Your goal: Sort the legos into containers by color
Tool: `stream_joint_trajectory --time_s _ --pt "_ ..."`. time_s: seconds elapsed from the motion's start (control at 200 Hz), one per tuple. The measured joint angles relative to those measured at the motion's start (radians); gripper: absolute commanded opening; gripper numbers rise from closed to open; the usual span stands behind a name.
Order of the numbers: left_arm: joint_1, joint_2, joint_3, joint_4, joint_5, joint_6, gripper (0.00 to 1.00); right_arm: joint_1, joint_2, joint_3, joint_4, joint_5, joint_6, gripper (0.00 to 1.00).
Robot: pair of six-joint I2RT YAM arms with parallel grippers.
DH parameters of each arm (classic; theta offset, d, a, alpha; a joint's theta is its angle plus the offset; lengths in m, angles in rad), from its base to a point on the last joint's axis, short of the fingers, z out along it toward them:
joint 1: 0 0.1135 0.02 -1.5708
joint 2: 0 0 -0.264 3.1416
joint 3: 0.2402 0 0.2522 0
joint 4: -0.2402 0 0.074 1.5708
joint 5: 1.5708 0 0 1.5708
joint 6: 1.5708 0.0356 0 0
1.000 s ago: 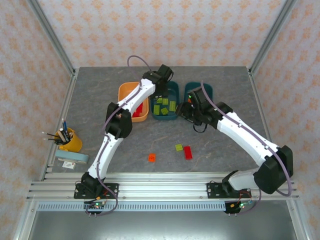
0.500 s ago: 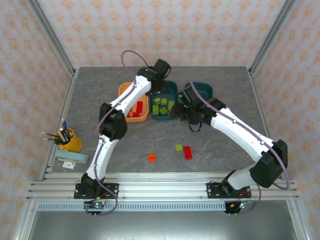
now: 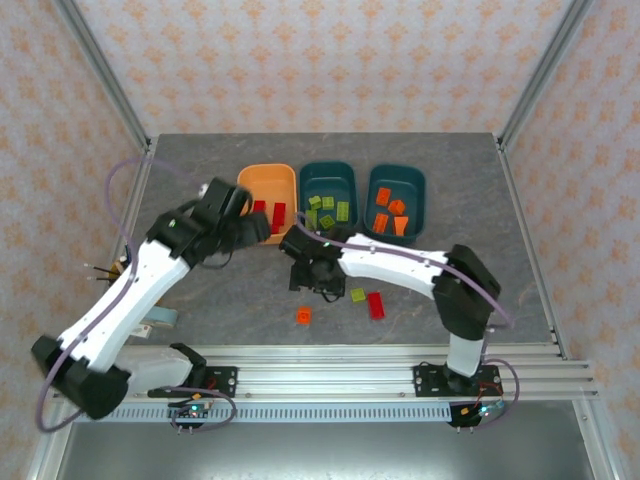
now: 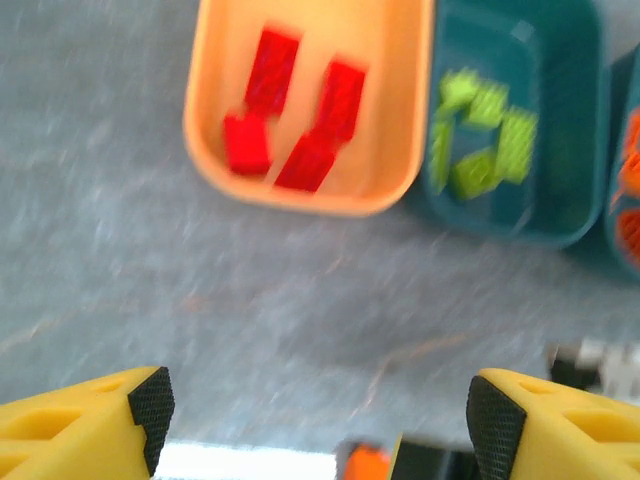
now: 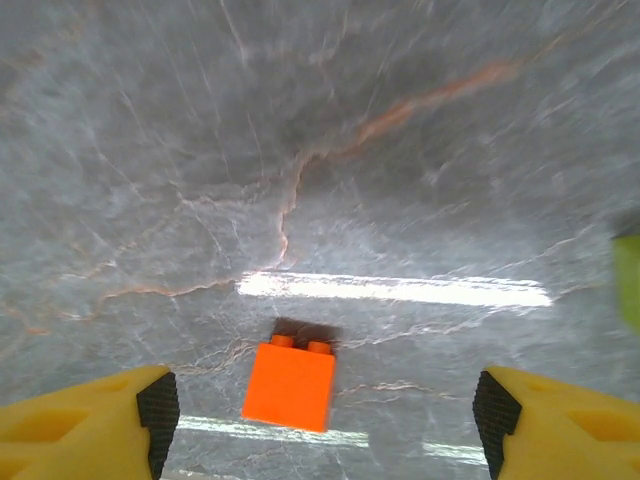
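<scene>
left gripper [image 4: 320, 420]: jaws wide apart, empty, black textured pads [image 4: 152, 400] on yellow plastic | right gripper [image 5: 325, 410]: jaws apart, empty, square two-stud orange brick [image 5: 289, 386] lying between them on veined grey table [image 5: 400, 150] | rounded light orange tray [image 4: 415, 120]: oblong red bricks [image 4: 338, 98] | teal tray [image 4: 565, 200] touching it: yellow-green bricks [image 4: 490, 140]

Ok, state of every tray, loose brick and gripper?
Light orange plastic tray: holds red bricks.
Middle dark teal tray: holds yellow-green bricks.
Right dark teal tray: holds orange bricks.
Orange translucent brick: loose on table.
Yellow-green brick: loose on table.
Red brick: loose on table.
Left gripper: open, empty.
Right gripper: open, above orange translucent brick.
</scene>
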Motion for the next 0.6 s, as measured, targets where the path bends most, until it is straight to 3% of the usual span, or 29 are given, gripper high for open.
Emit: stream_joint_trajectory --time_s 0.135,0.295,0.51,0.6 --pt "0.0 -0.248 -0.186 -0.076 0.095 -0.001 0.82 0.034 0.108 0.05 -0.011 -0.018 0.061 0.77" --pt "0.0 -0.469 -0.269 -0.192 0.175 -0.012 0.82 0.06 0.174 0.094 -0.029 -0.025 0.127 0.73" --pt "0.0 -0.484 -0.274 -0.253 0.211 -0.012 0.81 0.089 0.225 0.113 -0.063 -0.025 0.196 0.68" --pt "0.0 -0.494 -0.291 -0.252 0.225 -0.024 0.81 0.098 0.23 0.13 -0.079 -0.027 0.216 0.62"
